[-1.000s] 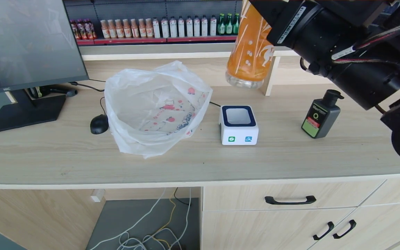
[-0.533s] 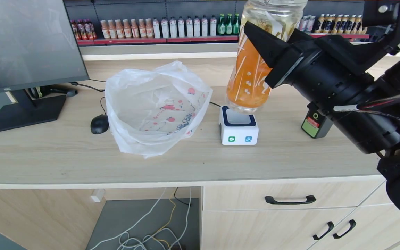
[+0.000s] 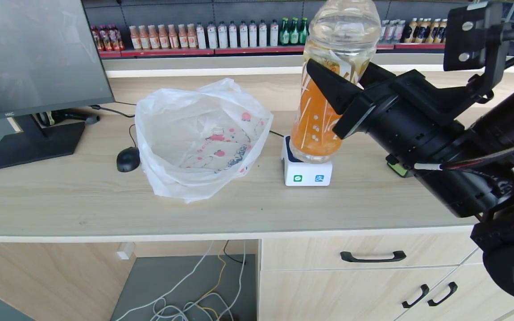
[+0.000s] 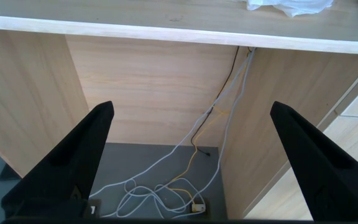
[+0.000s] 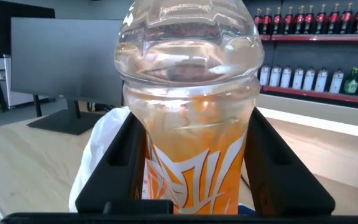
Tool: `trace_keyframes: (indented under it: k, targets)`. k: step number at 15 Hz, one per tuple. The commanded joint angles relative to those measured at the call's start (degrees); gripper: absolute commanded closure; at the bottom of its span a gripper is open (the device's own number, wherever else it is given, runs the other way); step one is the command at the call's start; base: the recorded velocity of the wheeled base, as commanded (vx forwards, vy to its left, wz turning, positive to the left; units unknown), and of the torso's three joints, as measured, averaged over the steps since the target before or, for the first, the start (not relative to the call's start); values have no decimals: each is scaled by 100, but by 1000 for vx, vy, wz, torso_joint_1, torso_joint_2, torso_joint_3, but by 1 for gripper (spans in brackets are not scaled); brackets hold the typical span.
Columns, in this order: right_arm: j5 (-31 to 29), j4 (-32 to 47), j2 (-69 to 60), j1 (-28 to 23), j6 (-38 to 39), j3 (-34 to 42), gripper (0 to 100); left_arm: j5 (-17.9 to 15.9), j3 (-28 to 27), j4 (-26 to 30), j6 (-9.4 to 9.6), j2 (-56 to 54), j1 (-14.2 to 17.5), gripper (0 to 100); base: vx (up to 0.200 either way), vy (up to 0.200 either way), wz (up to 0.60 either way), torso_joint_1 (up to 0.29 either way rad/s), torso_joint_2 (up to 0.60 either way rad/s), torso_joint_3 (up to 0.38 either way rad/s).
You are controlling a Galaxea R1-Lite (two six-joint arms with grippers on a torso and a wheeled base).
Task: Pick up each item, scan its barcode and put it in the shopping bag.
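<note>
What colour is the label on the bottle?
Orange with white streaks and dots. The bottle shows best in the head view.

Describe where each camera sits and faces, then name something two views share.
Head view: high on the robot, looking down at the counter, shopping bag and scanner; right arm shows.
Left wrist view: above and in front of the counter's edge, facing the cables; the open jaws of the left gripper show.
Right wrist view: behind the right gripper, facing the monitor; its jaws clamp the bottle.
Shared: head and right wrist both show the bottle.
</note>
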Motion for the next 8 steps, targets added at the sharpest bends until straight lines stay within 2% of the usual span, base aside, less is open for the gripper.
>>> trace_keyframes:
  k: [1, 4, 8]
  targets:
    - [0, -9, 46, 1, 7, 81, 100, 0, 0, 0, -5, 0, 10, 0, 0, 0, 0, 0, 0, 0]
    - [-9, -79, 116, -16, 33, 28, 100, 0, 0, 0, 4, 0, 1, 0, 0, 0, 0, 0, 0, 0]
    - [-9, -88, 178, -16, 130, 55, 100, 0, 0, 0, 4, 0, 1, 0, 0, 200, 0, 1, -1, 1]
